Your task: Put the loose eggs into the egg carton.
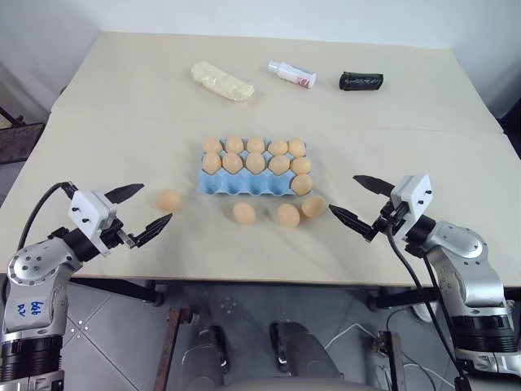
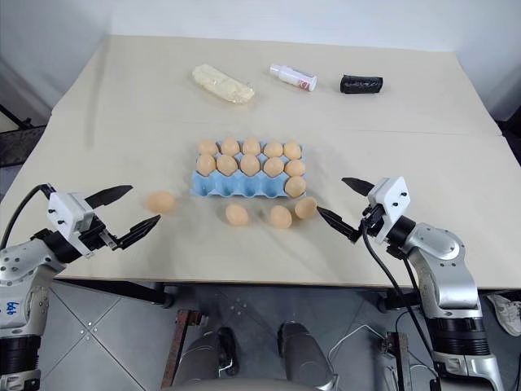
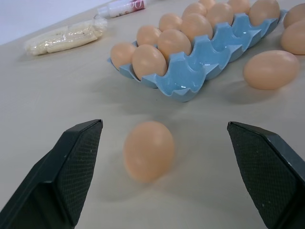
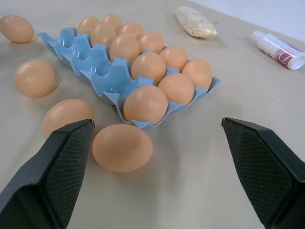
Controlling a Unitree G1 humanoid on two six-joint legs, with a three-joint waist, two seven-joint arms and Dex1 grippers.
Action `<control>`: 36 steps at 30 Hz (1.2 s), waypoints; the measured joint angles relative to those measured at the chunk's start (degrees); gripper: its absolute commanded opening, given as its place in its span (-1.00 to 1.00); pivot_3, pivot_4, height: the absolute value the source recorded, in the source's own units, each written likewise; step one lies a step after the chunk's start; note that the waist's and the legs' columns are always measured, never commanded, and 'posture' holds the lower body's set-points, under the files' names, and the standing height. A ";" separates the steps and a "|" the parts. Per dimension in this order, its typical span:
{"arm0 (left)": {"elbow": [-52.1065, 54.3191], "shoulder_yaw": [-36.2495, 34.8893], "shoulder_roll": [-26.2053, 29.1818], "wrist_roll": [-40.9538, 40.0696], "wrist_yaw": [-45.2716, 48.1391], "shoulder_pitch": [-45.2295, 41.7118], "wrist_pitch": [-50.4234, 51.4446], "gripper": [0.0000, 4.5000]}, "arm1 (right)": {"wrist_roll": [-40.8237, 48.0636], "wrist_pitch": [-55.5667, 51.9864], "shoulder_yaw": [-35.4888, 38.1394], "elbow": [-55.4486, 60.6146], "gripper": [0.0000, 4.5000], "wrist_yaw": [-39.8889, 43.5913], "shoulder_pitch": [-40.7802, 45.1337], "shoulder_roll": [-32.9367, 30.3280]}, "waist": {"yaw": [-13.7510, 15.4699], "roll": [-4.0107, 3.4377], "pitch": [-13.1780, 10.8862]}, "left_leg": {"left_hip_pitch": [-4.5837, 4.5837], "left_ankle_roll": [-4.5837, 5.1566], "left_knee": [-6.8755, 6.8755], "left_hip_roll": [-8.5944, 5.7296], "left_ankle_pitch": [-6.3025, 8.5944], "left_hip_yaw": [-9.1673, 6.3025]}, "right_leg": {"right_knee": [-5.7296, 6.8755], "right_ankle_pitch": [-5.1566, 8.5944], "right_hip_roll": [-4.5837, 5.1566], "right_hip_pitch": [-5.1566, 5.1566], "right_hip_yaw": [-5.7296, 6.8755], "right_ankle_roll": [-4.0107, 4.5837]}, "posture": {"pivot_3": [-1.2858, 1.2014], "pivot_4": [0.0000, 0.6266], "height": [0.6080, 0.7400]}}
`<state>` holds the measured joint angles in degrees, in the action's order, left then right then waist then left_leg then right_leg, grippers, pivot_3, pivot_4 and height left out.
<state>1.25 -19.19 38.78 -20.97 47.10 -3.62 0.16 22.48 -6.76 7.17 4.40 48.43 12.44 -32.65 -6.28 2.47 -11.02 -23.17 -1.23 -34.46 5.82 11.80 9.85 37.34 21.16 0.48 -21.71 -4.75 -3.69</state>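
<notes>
Resting on: a pale beige surface (image 1: pixel 122 122) that carries everything listed here.
Egg carton: the light-blue egg carton (image 1: pixel 236 186) lies flat near the middle of the surface, lidless. Its two far rows are full of eggs and the near row has one egg at its right end; the other four near cups stand empty.
Loose eggs: four loose eggs lie on the surface on the near side of the carton. One egg (image 1: pixel 168 199) sits apart, off the carton's left near corner. A second egg (image 1: pixel 243 213) lies just in front of the carton's near edge. A third egg (image 1: pixel 287 215) and a fourth egg (image 1: pixel 313 206) lie close together near the carton's right near corner, beside each other; whether they touch I cannot tell.
Left claw: the left claw (image 1: pixel 138 210) hovers over the near left part of the surface with its two black fingers spread wide apart, holding nothing. In the left wrist view the lone left egg lies between the fingers' line of sight, ahead of them and untouched.
Right claw: the right claw (image 1: pixel 358 199) hovers at the near right with its fingers wide apart, empty, pointing toward the fourth egg without touching it.
Far side: a pale yellow lumpy packet (image 1: pixel 221 81), a small white bottle (image 1: pixel 291 74) lying on its side, and a black pouch (image 1: pixel 361 81) lie in a loose row, well apart from the carton.
</notes>
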 measured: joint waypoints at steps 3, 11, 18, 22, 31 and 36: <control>0.04 0.00 -0.01 -0.38 0.26 0.00 0.62 0.99 | -0.05 0.33 -0.06 0.00 1.00 -0.01 0.09 0.36 | 0.01 0.00 0.00 | 0.00 0.00 -0.08 0.00 0.00 -0.01 | 0.07 0.00 0.00 0.00 0.00 0.00 | 0.03 -0.52 1.00; 4.51 5.88 -1.27 -4.16 6.80 -0.31 2.37 0.99 | 0.79 0.23 2.70 3.43 1.00 0.00 -6.03 -1.26 | 0.86 -0.01 0.00 | -0.01 0.01 -0.12 -0.02 0.02 -0.04 | 0.08 0.00 0.03 0.03 0.03 -0.01 | 0.03 -0.52 1.00; 4.60 14.65 -2.35 -2.30 12.63 -3.61 -0.48 0.99 | 0.31 -0.57 3.23 4.40 1.00 2.14 -11.60 -3.85 | 1.05 -0.01 0.00 | 0.05 -0.09 -0.26 0.00 0.17 -0.04 | 0.14 -0.05 -0.01 0.08 -0.06 -0.05 | 0.03 -0.52 1.00; 2.86 15.20 -2.47 -1.59 12.88 -4.91 -1.79 0.99 | -1.06 -0.85 -0.41 2.36 1.00 2.12 -7.68 -2.54 | 0.29 -0.01 0.00 | 0.10 0.01 -0.35 0.00 0.18 -0.04 | 0.25 -0.07 0.00 0.10 -0.07 -0.05 | 0.03 -0.52 1.00; 2.93 14.34 -2.27 -1.12 11.84 -2.82 -2.31 0.99 | -6.60 0.24 -8.32 -12.50 1.00 1.26 6.67 4.35 | -0.12 -0.02 -0.01 | 0.02 0.12 -0.46 0.01 0.04 -0.05 | 0.26 -0.05 0.02 0.09 -0.03 -0.05 | 0.03 -0.52 1.00; 5.51 10.94 -0.92 -1.41 11.07 1.23 -1.12 0.99 | -8.12 3.15 -9.27 -20.09 1.00 1.97 10.40 6.27 | -0.10 -0.04 -0.02 | 0.00 0.10 -0.46 0.05 0.06 -0.05 | 0.25 -0.02 -0.01 0.08 0.00 -0.04 | 0.03 -0.52 1.00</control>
<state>6.76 -8.26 37.86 -22.38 58.17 -2.39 -0.96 14.36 -3.62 -2.10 -15.69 50.40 22.84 -26.38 -6.37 2.43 -11.04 -23.16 -1.13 -34.92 5.87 11.86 9.80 37.59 21.14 0.47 -21.63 -4.75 -3.74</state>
